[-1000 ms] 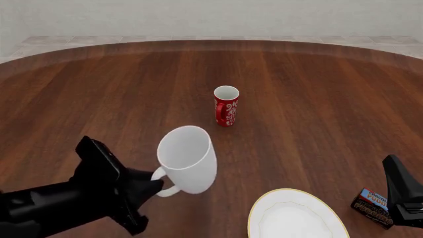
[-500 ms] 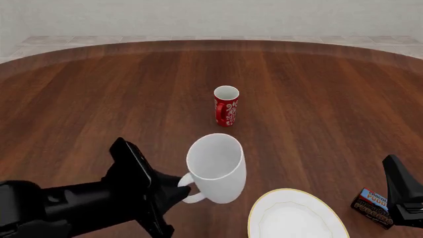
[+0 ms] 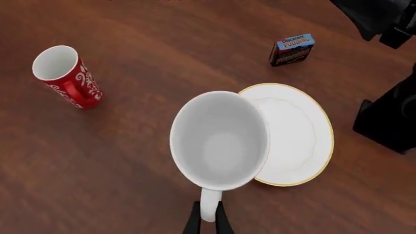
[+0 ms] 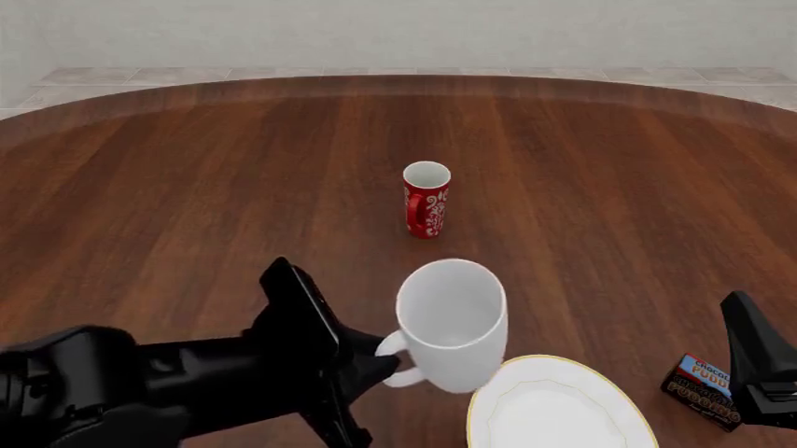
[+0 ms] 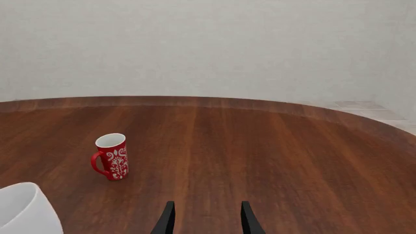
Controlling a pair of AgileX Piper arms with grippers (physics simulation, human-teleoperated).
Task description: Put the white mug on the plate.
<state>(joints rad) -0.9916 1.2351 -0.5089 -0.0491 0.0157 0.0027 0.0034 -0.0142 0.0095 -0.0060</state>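
Observation:
The white mug hangs upright above the table, its base overlapping the plate's left edge in the front view. My left gripper is shut on the mug's loop handle. Seen from the left wrist, the mug covers the left side of the plate. The plate, white with a gold rim, lies flat at the front right. My right gripper is open, empty, and well to the right of the plate; its arm shows at the front view's right edge.
A slimmer red mug with white patterns stands upright further back, also visible as the red mug. A small chocolate pudding box lies beside the right arm, right of the plate.
My left gripper has carried the white mug to the right and slightly nearer, from left of centre to the plate's left edge. The right arm has not moved.

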